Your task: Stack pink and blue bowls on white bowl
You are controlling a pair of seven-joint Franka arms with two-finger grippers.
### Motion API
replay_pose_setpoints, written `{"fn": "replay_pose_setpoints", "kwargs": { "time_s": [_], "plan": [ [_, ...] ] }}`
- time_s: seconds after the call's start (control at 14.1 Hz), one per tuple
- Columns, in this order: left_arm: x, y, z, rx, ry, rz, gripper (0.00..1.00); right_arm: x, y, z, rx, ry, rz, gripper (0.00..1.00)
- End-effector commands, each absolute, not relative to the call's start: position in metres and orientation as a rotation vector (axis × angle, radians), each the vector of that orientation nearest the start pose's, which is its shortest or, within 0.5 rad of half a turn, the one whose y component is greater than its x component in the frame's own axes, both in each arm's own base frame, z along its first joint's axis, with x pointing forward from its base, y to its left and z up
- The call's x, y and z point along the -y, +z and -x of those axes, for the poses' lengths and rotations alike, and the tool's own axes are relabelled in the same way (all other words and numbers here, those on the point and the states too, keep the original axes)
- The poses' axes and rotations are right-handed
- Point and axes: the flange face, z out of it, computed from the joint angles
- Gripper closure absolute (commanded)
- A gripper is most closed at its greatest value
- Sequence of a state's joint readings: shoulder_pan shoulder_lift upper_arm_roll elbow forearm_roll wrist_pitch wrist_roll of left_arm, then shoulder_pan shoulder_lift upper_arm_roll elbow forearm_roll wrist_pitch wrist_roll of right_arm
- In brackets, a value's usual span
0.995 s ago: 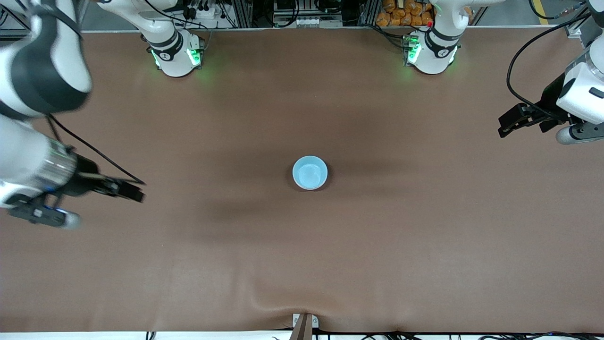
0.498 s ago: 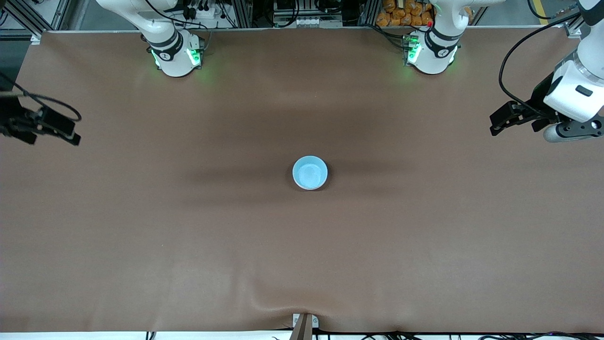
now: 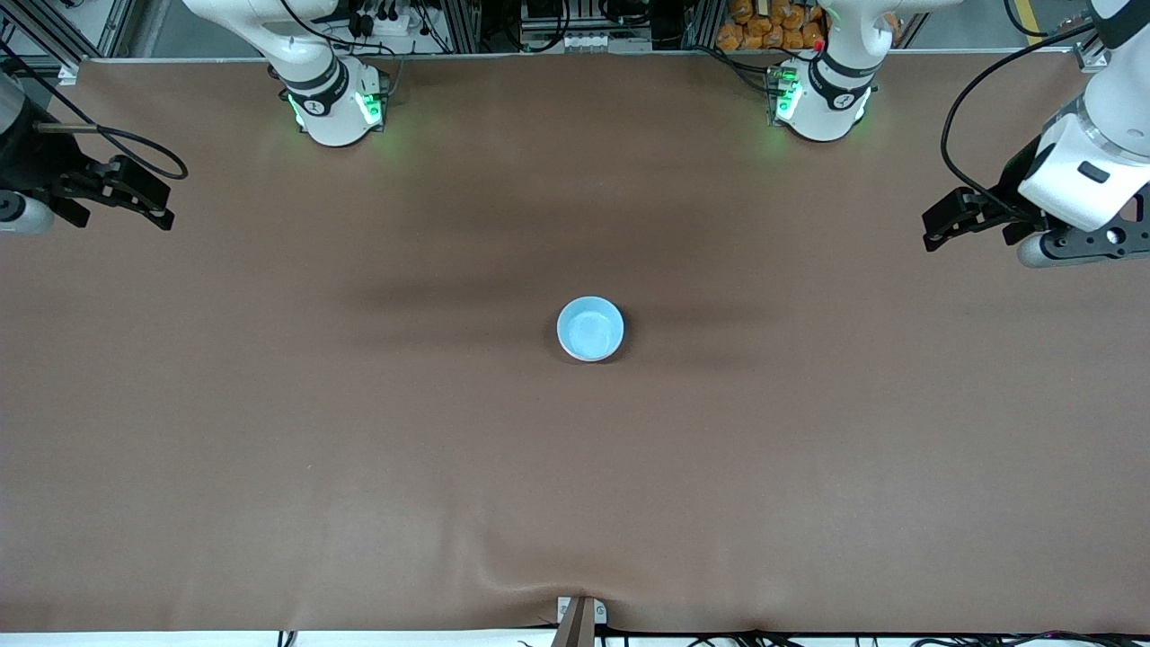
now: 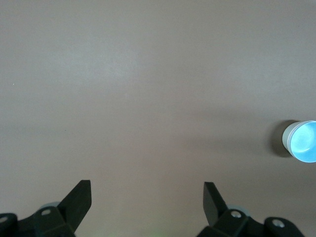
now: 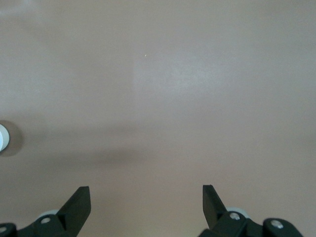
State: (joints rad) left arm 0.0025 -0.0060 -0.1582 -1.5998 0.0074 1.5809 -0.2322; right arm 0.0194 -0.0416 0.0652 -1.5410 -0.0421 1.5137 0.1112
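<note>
A wide brown table (image 3: pixel 359 467) fills the room, with two white robot arms mounted along its edge farthest from the front camera. One small round bowl stack (image 3: pixel 590 329) sits alone near the middle of the table, about midway between the two arm bases and well apart from both arms. From above, only its light blue inside shows; the left wrist view catches it (image 4: pixel 299 141) from the side, where a pale whitish wall shows under the blue rim. Whether a pink bowl lies between them cannot be told.

The left end effector (image 3: pixel 939 225) hangs in the air over the left arm's end of the table, its two black fingers (image 4: pixel 77 199) spread wide apart with nothing between them, only bare brown table beneath.

The right end effector (image 3: pixel 144 196) hangs over the right arm's end of the table, likewise spread wide and holding nothing; its fingers (image 5: pixel 76 204) frame bare table, and a sliver of the bowl stack (image 5: pixel 3 137) shows at the edge of that view
</note>
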Motion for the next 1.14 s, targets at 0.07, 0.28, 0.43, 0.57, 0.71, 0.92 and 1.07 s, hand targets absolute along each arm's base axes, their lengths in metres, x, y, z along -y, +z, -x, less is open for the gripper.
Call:
{"fn": "replay_pose_setpoints", "kwargs": {
  "time_s": [0.07, 0.28, 0.43, 0.57, 0.71, 0.92, 1.07],
  "plan": [
    [0.080, 0.631, -0.530, 0.089, -0.001, 3.131, 0.00, -0.037, 0.662, -0.533, 0.093, -0.097, 3.210, 0.00],
    [0.075, 0.639, -0.522, 0.054, 0.001, 3.130, 0.00, -0.032, 0.662, -0.533, 0.248, -0.090, 3.208, 0.00],
    [0.075, 0.646, -0.516, 0.054, -0.001, 3.128, 0.00, -0.031, 0.662, -0.533, 0.241, -0.090, 3.207, 0.00],
    [0.073, 0.649, -0.519, 0.065, -0.011, 3.129, 0.00, -0.031, 0.663, -0.534, 0.226, -0.096, 3.205, 0.00],
    [0.073, 0.651, -0.519, 0.063, -0.011, 3.129, 0.00, -0.030, 0.664, -0.533, 0.216, -0.093, 3.199, 0.00],
    [0.074, 0.648, -0.520, 0.065, -0.003, 3.131, 0.00, -0.030, 0.664, -0.534, 0.199, -0.101, 3.198, 0.00],
    [0.072, 0.641, -0.525, 0.075, 0.017, 3.128, 0.00, -0.026, 0.664, -0.534, 0.151, -0.101, 3.180, 0.00]
  ]
}}
